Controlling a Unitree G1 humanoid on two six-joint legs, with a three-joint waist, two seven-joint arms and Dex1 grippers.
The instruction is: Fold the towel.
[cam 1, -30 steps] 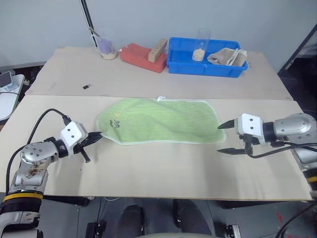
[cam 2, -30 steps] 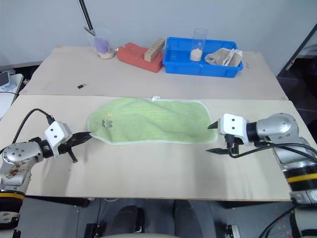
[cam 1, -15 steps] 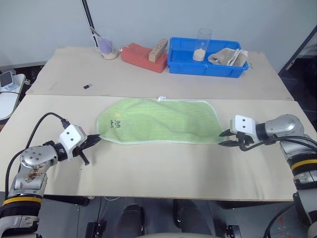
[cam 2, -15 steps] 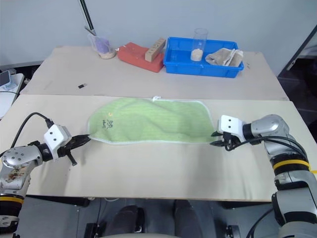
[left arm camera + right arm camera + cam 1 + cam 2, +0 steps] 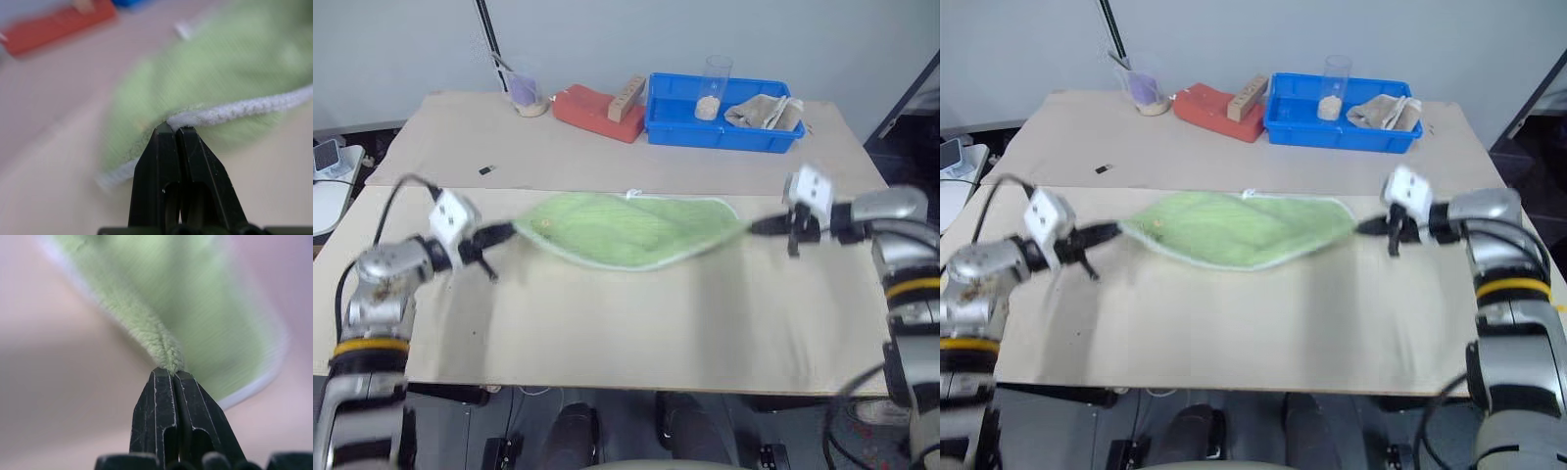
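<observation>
The light green towel (image 5: 626, 230) with white stitched edging hangs stretched between my two grippers, its near edge lifted off the table and sagging in the middle. At its left end my left gripper (image 5: 506, 233) is shut on the white edging (image 5: 230, 111). My right gripper (image 5: 756, 227) is shut on the towel's right end, where the green cloth (image 5: 168, 355) bunches into a ridge at the fingertips. The far edge of the towel still lies on the wooden table (image 5: 636, 323).
At the back of the table stand a blue bin (image 5: 720, 116) holding a beige rag (image 5: 766, 113) and a clear cup, a red block (image 5: 595, 110) with a wooden piece on it, and a small glass (image 5: 522, 93). A small dark item (image 5: 485, 171) lies left of centre.
The right gripper closed on the towel's right end. Both grippers then rose and moved away from me, lifting the towel's near edge off the table.
</observation>
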